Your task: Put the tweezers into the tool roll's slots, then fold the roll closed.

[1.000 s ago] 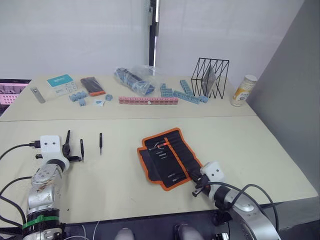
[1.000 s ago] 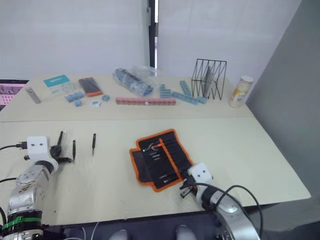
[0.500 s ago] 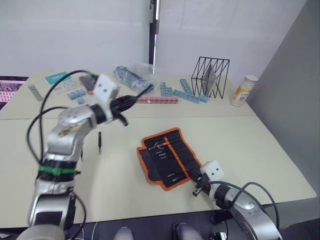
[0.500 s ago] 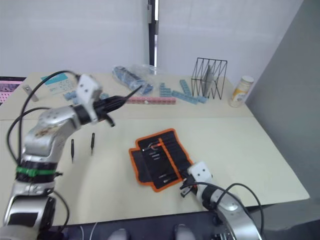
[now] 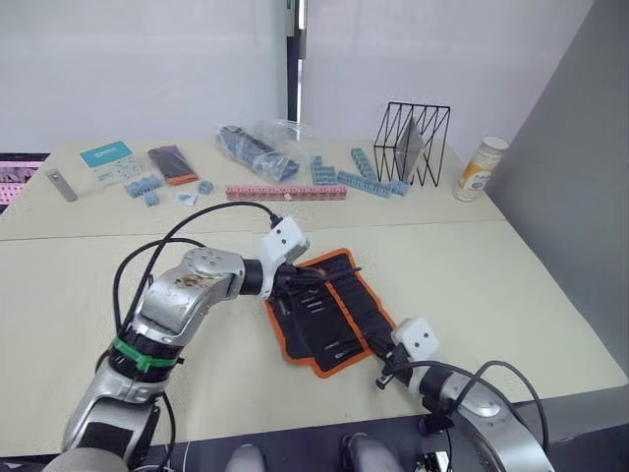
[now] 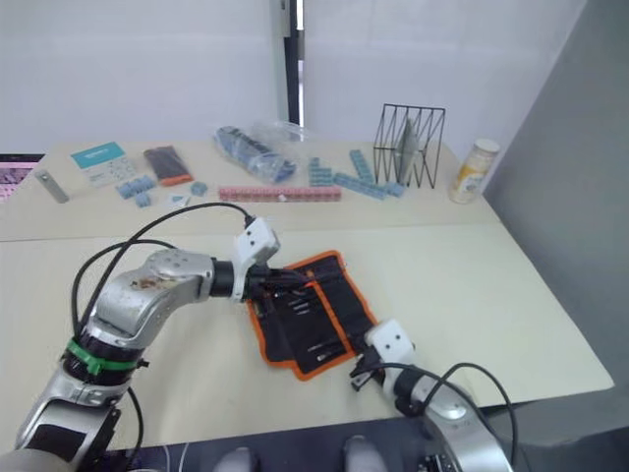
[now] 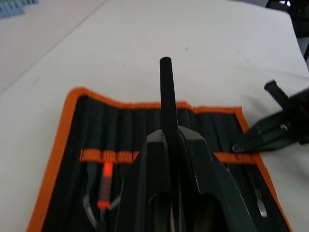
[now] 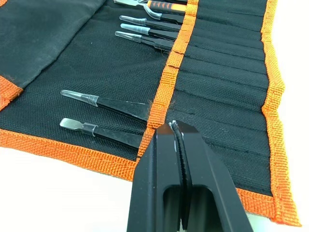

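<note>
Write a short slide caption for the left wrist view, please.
Left gripper holds a tweezer above the open tool roll.

The roll (image 5: 331, 310) lies open on the table (image 5: 511, 285), between the two pincers: left gripper (image 5: 307, 278) over its far left part, right gripper (image 5: 381, 375) at its near right corner. Behind both, a wire rack (image 5: 411, 144) and a bottle (image 5: 474, 170) to its right.

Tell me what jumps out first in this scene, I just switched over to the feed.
The open tool roll, black with orange edging, lies mid-table with several tools already in its slots. The left claw hovers over the roll's far end, shut on one pair of black tweezers. The right claw is shut at the roll's near edge, by its orange strip.
</note>
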`<action>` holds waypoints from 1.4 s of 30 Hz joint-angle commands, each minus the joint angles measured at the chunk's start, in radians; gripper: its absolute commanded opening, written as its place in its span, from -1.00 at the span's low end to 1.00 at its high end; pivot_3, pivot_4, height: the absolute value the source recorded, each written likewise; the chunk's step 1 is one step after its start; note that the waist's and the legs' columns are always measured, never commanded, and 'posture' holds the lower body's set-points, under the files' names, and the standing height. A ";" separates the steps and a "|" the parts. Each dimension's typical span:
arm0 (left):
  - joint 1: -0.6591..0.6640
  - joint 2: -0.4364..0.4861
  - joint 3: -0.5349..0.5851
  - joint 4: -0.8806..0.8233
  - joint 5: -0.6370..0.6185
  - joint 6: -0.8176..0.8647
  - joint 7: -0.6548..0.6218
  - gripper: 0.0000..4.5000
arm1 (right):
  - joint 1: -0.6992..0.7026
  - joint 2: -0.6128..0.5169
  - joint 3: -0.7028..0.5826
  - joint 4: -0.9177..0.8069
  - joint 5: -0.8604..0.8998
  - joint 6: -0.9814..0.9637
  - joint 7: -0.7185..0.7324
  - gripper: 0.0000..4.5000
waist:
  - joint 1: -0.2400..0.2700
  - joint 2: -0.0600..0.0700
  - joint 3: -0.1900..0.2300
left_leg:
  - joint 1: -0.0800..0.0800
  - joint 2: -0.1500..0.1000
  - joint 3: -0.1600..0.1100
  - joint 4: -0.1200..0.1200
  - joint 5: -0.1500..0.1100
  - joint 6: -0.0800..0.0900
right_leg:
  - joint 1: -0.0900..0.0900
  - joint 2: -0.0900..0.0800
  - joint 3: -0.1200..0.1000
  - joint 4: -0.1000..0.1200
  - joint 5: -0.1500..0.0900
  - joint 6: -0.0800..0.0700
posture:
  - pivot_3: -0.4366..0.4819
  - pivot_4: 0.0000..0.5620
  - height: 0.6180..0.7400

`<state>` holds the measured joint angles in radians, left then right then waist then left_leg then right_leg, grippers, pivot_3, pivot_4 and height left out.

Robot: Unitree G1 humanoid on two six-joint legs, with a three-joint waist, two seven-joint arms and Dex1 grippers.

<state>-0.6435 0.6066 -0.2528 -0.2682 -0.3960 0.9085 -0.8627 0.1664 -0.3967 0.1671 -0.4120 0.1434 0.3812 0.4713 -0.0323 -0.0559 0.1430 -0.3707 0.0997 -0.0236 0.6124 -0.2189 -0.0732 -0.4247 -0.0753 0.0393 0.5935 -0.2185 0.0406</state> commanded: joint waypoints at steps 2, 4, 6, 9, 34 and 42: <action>0.015 0.075 -0.037 -0.117 -0.013 0.090 -0.022 -0.98 | 0.057 0.004 0.016 0.098 -0.033 0.090 -0.044 -1.00 | 0.003 0.000 0.001 | 0.000 -0.002 0.000 0.001 0.000 0.000 | 0.000 -0.001 0.002 -0.001 -0.001 0.000 | -0.05 -0.47 0.97; 0.015 0.109 -0.073 -0.132 -0.005 0.102 -0.045 -0.98 | 0.057 0.009 0.020 0.099 -0.033 0.090 -0.050 -1.00 | 0.004 0.000 0.003 | 0.000 -0.003 0.000 0.003 -0.001 -0.002 | 0.000 -0.001 0.003 -0.001 -0.002 0.001 | -0.05 -0.47 0.97; 0.006 0.117 -0.092 -0.133 0.005 0.106 -0.042 -0.98 | 0.057 0.012 0.022 0.099 -0.033 0.089 -0.056 -1.00 | 0.006 0.001 0.004 | 0.000 -0.003 0.000 0.003 -0.002 -0.003 | 0.000 -0.001 0.003 -0.001 -0.002 0.001 | -0.05 -0.47 0.97; -0.021 0.128 -0.131 -0.129 0.015 0.123 -0.048 -0.98 | 0.059 0.017 0.021 0.096 -0.030 0.090 -0.064 -1.00 | 0.009 0.000 0.006 | 0.000 -0.003 0.000 0.003 -0.002 -0.003 | 0.000 -0.001 0.003 -0.001 -0.002 0.001 | -0.05 -0.47 0.97; -0.096 0.051 -0.266 0.017 0.180 0.021 -0.024 -0.98 | 0.112 0.035 0.010 0.069 -0.025 0.087 -0.103 -1.00 | 0.020 -0.004 0.003 | -0.002 -0.004 -0.001 0.003 0.000 0.000 | 0.001 0.000 0.004 0.000 -0.002 0.001 | -0.05 -0.47 0.97; -0.118 -0.026 -0.287 0.023 0.204 0.016 -0.025 -0.98 | 0.129 0.042 0.013 0.055 -0.026 0.091 -0.115 -1.00 | 0.026 -0.003 0.002 | -0.002 -0.005 -0.002 0.004 0.000 0.000 | 0.002 0.000 0.005 0.001 -0.002 0.001 | -0.05 -0.47 0.97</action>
<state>-0.7280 0.6027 -0.5395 -0.2187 -0.1947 0.9404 -0.8863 0.2410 -0.3449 0.1599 -0.4563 0.1431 0.3809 0.3640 -0.0068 -0.0592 0.1455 -0.3730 0.0941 -0.0261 0.6163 -0.2189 -0.0729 -0.4231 -0.0755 0.0444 0.5941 -0.2205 0.0418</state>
